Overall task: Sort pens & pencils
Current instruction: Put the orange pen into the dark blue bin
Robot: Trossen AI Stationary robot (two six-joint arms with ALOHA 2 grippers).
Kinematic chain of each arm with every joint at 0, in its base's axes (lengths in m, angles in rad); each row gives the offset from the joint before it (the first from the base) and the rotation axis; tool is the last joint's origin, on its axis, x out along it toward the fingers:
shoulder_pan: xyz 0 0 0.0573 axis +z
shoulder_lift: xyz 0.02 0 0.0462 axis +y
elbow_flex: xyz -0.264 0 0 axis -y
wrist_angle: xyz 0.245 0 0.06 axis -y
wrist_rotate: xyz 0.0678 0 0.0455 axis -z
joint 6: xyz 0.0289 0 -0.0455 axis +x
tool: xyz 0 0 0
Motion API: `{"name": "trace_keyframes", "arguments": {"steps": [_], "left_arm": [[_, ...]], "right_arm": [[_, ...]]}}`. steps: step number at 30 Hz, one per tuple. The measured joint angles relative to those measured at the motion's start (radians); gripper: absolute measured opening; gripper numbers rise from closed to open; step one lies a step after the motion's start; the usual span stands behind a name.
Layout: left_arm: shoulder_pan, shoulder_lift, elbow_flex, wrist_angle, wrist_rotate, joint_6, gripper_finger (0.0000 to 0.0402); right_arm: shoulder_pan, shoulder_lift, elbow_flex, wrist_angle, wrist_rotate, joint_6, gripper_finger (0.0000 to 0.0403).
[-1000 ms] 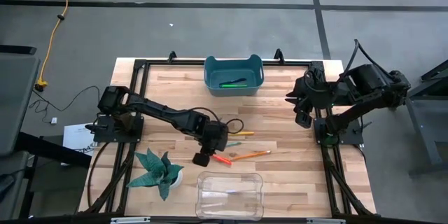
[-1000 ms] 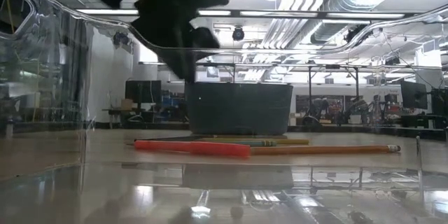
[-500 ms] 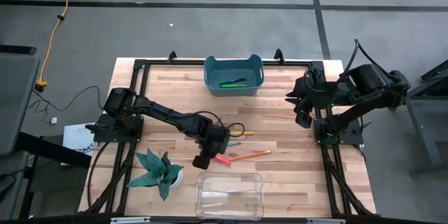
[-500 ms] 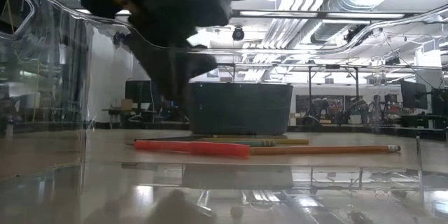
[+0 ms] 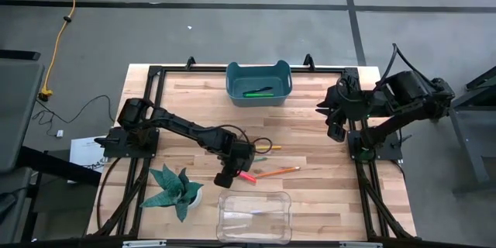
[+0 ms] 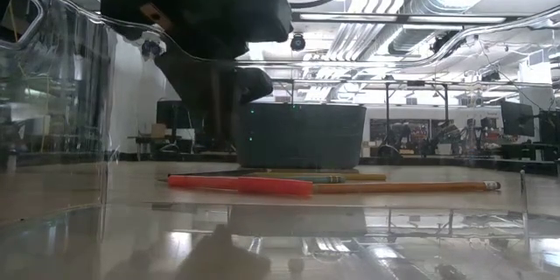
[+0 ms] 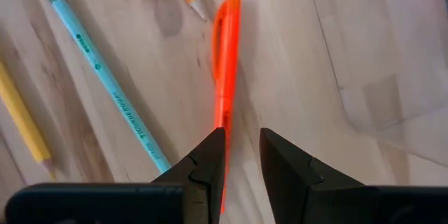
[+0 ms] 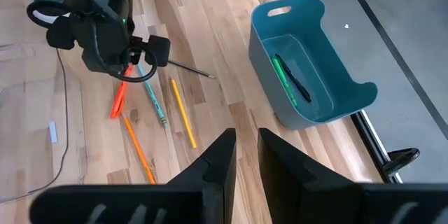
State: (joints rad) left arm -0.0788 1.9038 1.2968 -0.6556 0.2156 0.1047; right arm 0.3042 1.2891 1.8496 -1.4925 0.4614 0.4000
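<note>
The red pen (image 7: 225,56) lies flat on the wooden table, also seen in the high view (image 5: 247,177) and the low view (image 6: 241,185). My left gripper (image 7: 243,147) is low over the pen's one end, open by a narrow gap and pointing steeply down. The pen runs in below one finger's inner edge. Beside it lie a teal pencil (image 7: 105,77), a yellow pencil (image 7: 21,119) and an orange pencil (image 5: 277,172). The green pen (image 8: 283,77) lies in the blue bin (image 5: 260,83). My right gripper (image 8: 245,147) waits high at the table's right side, slightly open and holding nothing. My left gripper comes at the red pen's end (image 7: 224,122) from above, pointing steeply down, with its fingers across the pen. The pen lies flat on the table below one finger's (image 7: 210,157) inner edge. That finger does not touch it.
A clear plastic container (image 5: 254,215) stands at the near edge, close to my left gripper. A green paper plant (image 5: 177,190) sits to its left. A dark thin stick (image 8: 189,68) lies by the pencils.
My left gripper has sunk toward the table, low over the red pen's end, tipping a little. The pen and pencils have not moved.
</note>
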Motion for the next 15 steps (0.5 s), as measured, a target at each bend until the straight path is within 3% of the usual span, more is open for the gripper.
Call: {"name": "trace_keyframes", "arguments": {"steps": [5, 15], "left_arm": [[0.000, 0.000, 0.000, -0.005, -0.048, -0.005, 0.0079], [0.000, 0.000, 0.000, -0.007, -0.048, -0.001, 0.0079]], "right_arm": [[0.000, 0.000, 0.000, 0.000, 0.000, 0.001, 0.0051], [0.000, 0.000, 0.000, 0.000, 0.000, 0.003, 0.0051]]}}
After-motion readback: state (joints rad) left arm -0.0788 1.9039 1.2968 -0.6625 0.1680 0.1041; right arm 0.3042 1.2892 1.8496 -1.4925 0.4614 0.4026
